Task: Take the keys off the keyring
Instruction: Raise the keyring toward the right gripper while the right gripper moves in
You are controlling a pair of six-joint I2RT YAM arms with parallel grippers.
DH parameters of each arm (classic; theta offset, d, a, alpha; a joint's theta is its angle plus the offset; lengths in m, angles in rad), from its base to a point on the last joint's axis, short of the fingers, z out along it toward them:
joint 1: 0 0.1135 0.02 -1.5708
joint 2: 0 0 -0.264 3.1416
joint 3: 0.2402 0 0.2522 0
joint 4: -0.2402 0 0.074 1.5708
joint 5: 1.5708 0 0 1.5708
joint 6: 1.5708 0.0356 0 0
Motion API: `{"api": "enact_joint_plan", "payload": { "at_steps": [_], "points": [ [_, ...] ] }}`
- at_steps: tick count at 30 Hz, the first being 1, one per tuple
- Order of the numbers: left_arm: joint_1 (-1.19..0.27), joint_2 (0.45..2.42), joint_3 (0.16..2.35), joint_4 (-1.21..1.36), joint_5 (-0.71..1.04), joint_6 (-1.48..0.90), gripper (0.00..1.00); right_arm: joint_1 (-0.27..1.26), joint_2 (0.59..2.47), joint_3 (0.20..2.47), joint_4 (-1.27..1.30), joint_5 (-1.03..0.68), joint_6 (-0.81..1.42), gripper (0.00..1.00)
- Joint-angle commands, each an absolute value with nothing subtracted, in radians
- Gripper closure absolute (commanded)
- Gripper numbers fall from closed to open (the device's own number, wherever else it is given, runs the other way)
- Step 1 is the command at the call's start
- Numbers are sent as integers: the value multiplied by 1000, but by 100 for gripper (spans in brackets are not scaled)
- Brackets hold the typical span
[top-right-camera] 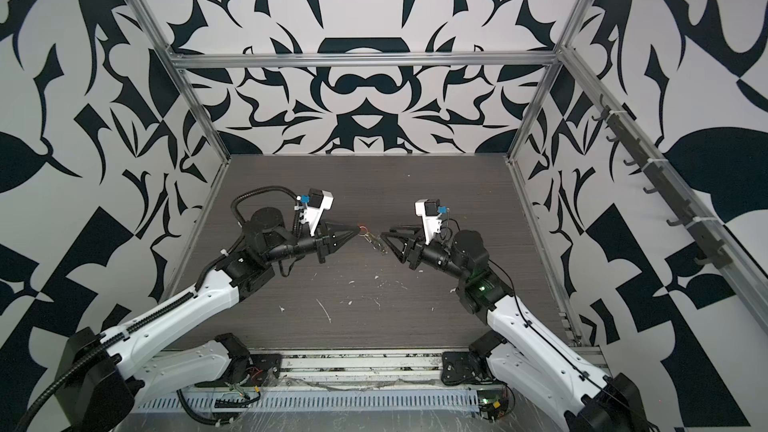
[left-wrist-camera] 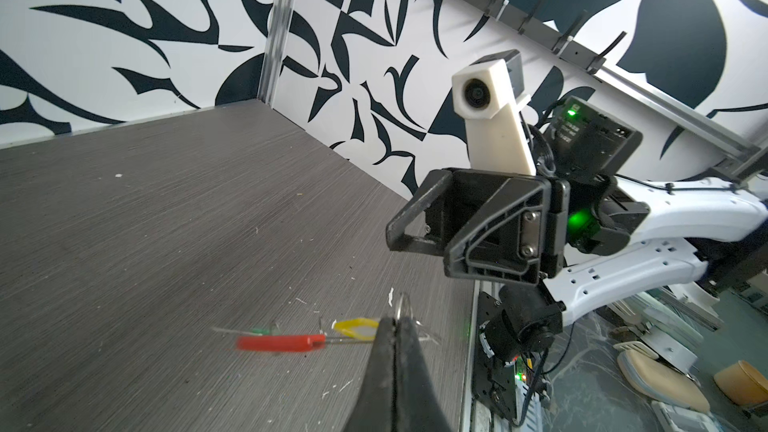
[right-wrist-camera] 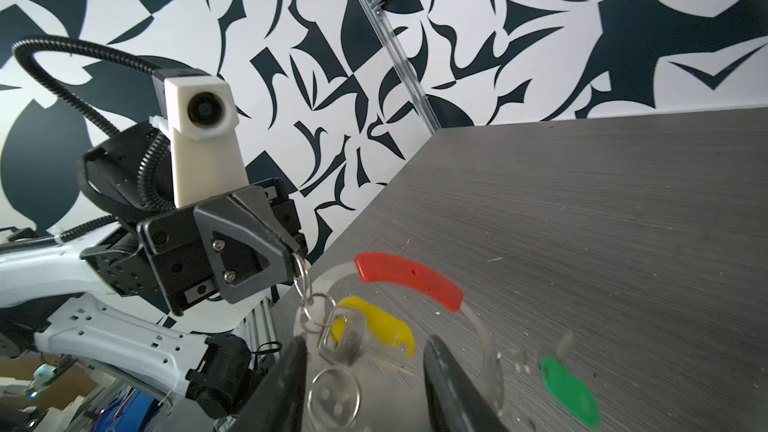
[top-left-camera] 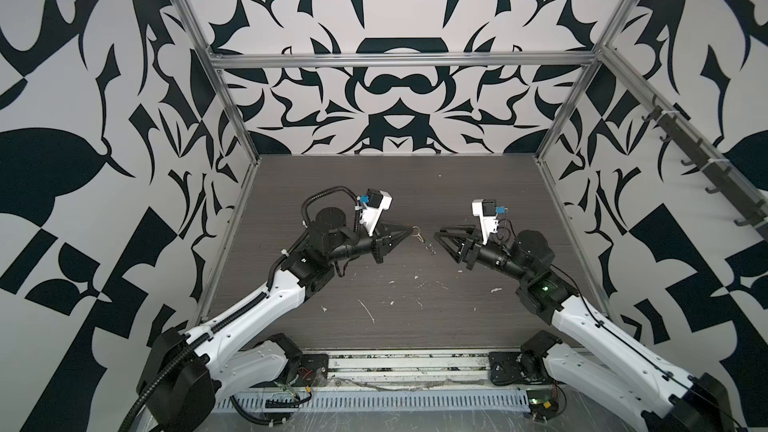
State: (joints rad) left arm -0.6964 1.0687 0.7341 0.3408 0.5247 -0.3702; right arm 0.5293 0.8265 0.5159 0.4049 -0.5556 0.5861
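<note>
Left pincer (right-wrist-camera: pixel 293 254) is clenched on a small ring (right-wrist-camera: pixel 302 275) of the keyring (right-wrist-camera: pixel 409 280), which hangs from it above the bench (right-wrist-camera: pixel 582 201); right pincer (right-wrist-camera: pixel 365 351), jaws apart, straddles the yellow-headed key (right-wrist-camera: pixel 386 322) and should close squarely on its head before pulling, with the green-headed key (right-wrist-camera: pixel 569 388) dangling just beyond.
</note>
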Motion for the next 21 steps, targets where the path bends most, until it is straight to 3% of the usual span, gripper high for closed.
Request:
{"api": "enact_joint_plan", "payload": {
  "at_steps": [1, 11, 21],
  "points": [
    [-704, 1020, 718, 398, 544, -377, 100, 551, 834, 534, 514, -587, 620, 52],
    [-724, 930, 661, 392, 495, -380, 100, 650, 899, 582, 583, -583, 625, 55],
    [-838, 837, 778, 106, 137, -304, 100, 687, 874, 589, 545, -408, 594, 54]
  ]
}}
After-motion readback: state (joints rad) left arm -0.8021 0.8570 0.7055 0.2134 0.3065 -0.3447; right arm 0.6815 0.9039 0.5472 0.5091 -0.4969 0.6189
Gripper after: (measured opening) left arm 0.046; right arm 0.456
